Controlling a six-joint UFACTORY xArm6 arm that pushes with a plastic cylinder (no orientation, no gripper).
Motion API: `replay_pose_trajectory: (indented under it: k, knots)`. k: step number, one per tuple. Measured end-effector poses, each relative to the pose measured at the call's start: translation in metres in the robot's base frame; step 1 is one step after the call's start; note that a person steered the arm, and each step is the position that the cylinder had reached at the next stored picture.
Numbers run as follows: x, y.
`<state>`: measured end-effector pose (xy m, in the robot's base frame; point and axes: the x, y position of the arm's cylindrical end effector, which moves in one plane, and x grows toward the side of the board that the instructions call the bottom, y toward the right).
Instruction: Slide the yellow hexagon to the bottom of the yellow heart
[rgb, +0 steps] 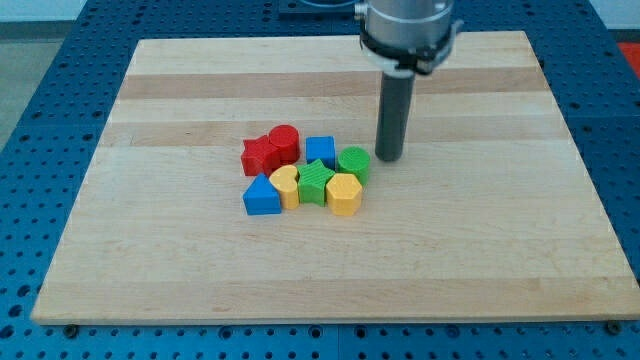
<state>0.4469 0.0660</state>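
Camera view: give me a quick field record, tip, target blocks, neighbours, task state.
tip: my tip is on the board, just to the view's right of the green cylinder, touching no block that I can see
yellow hexagon: at the cluster's lower right
yellow heart: between the blue triangle and the green star
others: red star, red cylinder, blue cube
surface: wooden board
task state: hexagon sits right of the heart, star between them; not yet below it
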Motion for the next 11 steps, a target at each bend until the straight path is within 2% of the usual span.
replay_pose_trajectory:
  k: [2,4,8,9,10,11]
  knots:
    - [0.03,-0.006]
    - [0.032,-0.016]
    - [0.078,-0.085]
    - [0.085,-0.086]
    - [0.113,-0.074]
    - [0.134,-0.089]
